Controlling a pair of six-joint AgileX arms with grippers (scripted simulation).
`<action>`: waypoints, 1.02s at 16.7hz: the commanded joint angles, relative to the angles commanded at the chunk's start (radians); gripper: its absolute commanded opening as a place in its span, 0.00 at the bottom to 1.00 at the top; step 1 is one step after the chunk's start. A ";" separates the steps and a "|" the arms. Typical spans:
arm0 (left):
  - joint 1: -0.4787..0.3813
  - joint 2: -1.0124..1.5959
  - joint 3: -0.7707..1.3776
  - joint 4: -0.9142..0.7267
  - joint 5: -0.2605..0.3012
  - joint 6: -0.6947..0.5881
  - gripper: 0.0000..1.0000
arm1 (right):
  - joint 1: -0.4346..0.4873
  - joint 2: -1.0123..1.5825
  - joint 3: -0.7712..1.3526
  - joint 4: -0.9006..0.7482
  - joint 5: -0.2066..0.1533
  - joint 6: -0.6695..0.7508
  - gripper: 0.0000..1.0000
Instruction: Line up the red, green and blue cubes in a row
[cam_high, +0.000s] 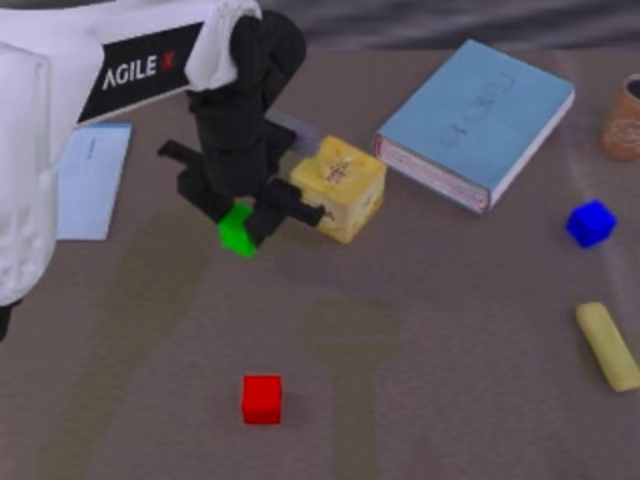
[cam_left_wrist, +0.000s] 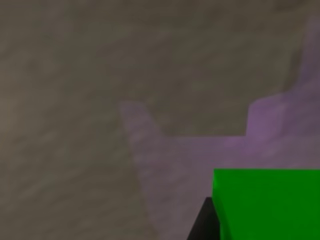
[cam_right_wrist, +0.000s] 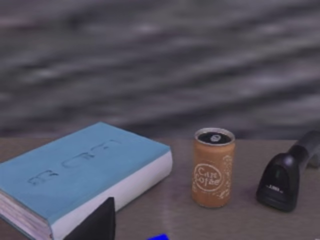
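My left gripper (cam_high: 245, 215) is shut on the green cube (cam_high: 237, 230), just left of a yellow box. In the left wrist view the green cube (cam_left_wrist: 267, 202) fills one corner, with a dark finger (cam_left_wrist: 205, 222) pressed against its side. The red cube (cam_high: 261, 399) rests alone near the table's front, below the gripper. Far to the right sits the blue cube (cam_high: 590, 222). My right arm is outside the top view; its wrist view shows one dark finger (cam_right_wrist: 97, 222) set wide and a sliver of the blue cube (cam_right_wrist: 159, 237).
A large yellow printed box (cam_high: 338, 187) stands right beside the green cube. Behind it lies a blue book (cam_high: 475, 120). A coffee can (cam_high: 625, 118), a yellow stick (cam_high: 607, 345), a pale blue pad (cam_high: 93, 180) and a black scanner (cam_right_wrist: 282, 177) ring the table.
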 joint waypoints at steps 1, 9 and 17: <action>0.003 -0.011 0.017 -0.027 0.000 0.000 0.00 | 0.000 0.000 0.000 0.000 0.000 0.000 1.00; -0.020 -0.030 0.023 -0.046 -0.002 -0.035 0.00 | 0.000 0.000 0.000 0.000 0.000 0.000 1.00; -0.237 -0.126 -0.112 -0.036 -0.010 -0.552 0.00 | 0.000 0.000 0.000 0.000 0.000 0.000 1.00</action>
